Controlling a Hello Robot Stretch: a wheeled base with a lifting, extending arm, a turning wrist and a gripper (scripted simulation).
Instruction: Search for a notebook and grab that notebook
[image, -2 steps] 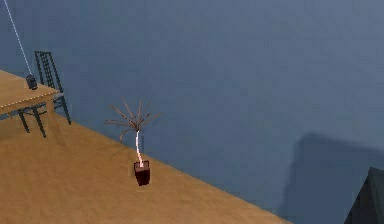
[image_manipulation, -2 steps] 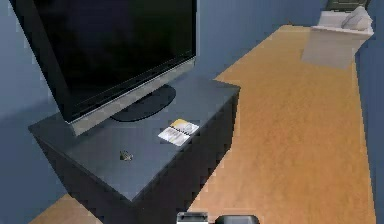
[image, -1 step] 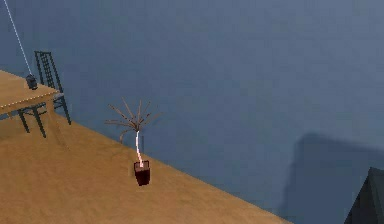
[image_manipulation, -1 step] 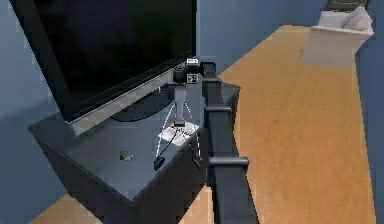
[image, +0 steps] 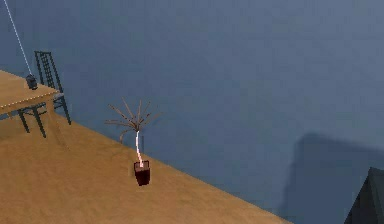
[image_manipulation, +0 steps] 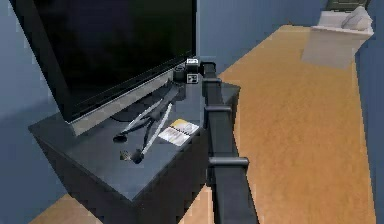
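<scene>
Hand (image_manipulation: 135, 135) shows at the dark worktop (image_manipulation: 85, 142) before the big television (image_manipulation: 110, 45) in a blue-walled room with wooden floor (image_manipulation: 300, 130); I cannot tell whether it holds anything, and the flat pale notebook (image_manipulation: 178, 131) lies there near its fingers (image_manipulation: 156, 128).

No readable words, numbers or signs. A small pale flat item (image_manipulation: 180, 131) on the dark grey cabinet (image_manipulation: 85, 140), centre frame, bears marks too small to read.

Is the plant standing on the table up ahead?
No, the plant stands on the floor, apart from the table at the forward view's left.
</scene>
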